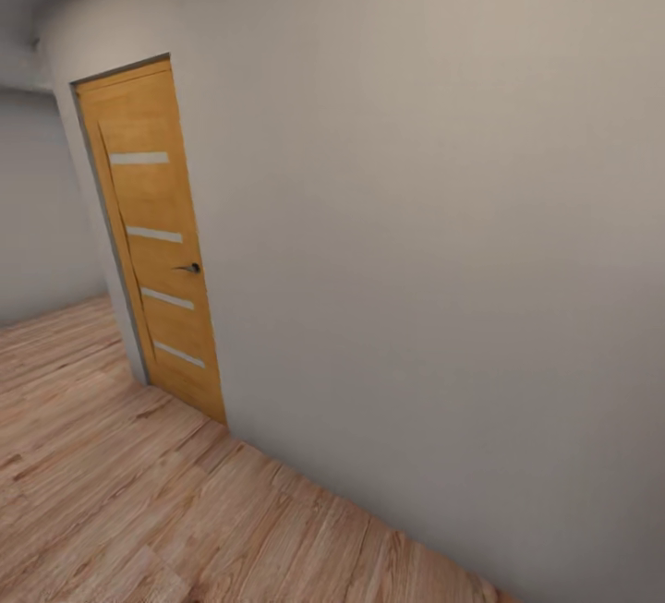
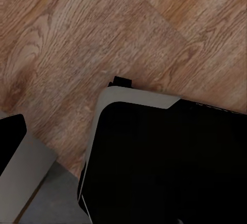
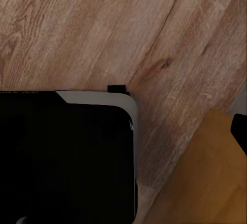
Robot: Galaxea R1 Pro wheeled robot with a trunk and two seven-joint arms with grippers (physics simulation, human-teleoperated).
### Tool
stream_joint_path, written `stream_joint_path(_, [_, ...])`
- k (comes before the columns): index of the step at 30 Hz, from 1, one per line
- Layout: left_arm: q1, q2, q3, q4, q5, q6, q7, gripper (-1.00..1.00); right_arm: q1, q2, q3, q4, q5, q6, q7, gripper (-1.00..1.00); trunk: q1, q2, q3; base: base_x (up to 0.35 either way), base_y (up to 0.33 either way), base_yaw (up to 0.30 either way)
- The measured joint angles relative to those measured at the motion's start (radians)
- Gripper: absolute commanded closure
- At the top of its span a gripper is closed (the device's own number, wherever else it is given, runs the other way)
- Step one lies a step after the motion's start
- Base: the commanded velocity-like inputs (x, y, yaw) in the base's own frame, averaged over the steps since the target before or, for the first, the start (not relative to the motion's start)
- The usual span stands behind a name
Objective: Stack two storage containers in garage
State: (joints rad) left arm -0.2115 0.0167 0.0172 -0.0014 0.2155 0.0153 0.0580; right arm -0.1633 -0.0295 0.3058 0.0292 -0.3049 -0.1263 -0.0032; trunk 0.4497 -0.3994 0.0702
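Wall (image 1: 443,243) takes up most of the head view, plain grey-beige, close on the right, with a wood door (image 1: 155,243) at the left: four pale slots, a dark lever handle (image 1: 189,268), seemingly closed. Plank floor (image 1: 111,483) of light wood runs along the near side, so the robot appears to be in transit, not in the garage. Containers cannot be placed from these pictures; their heading and long axis cannot be read either. Left wrist view looks down on planks beside a dark, pale-edged robot base (image 2: 164,157); right wrist view gives the same base (image 3: 67,157), more planks, and an orange-tan surface (image 3: 206,183) at one corner that I cannot identify. Fingers of both grippers are mostly out of frame, with just a dark tip at the outer edge of each wrist view, so whether they stand apart or together goes unrecorded. Judgement from the task wording alone: thin-walled, lidless bins should be light but flexible at the walls and prone to slip under a pinch on one side; taking hold at a rim near a corner, or across the short side, seems safest. Stacking will probably want the long sides aligned.
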Motion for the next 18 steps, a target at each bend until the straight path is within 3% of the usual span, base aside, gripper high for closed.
stream_joint_path(7, [0.0, 0.0, 0.002, -0.001, 0.002, 0.0, 0.001, -1.0, 0.0, 0.001, 0.0, 0.0, 0.0, 0.0, 0.0, -1.0, 0.0, 0.0, 0.0, 0.0, 0.0, 0.268])
stream_joint_path(12, [0.0, 0.001, 0.004, -0.001, 0.05, -0.09, 0.011, -1.0, 0.0, 0.002, 0.0, 0.0, 0.0, 0.0, 0.0, -1.0, 0.0, 0.0, 0.0, 0.0, 0.0, 0.268])
stream_joint_path(18, [0.0, 0.001, 0.004, -0.001, 0.073, -0.134, 0.014, -1.0, 0.0, 0.002, 0.0, 0.0, 0.0, 0.0, 0.0, -1.0, 0.0, 0.0, 0.0, 0.0, 0.0, 0.268])
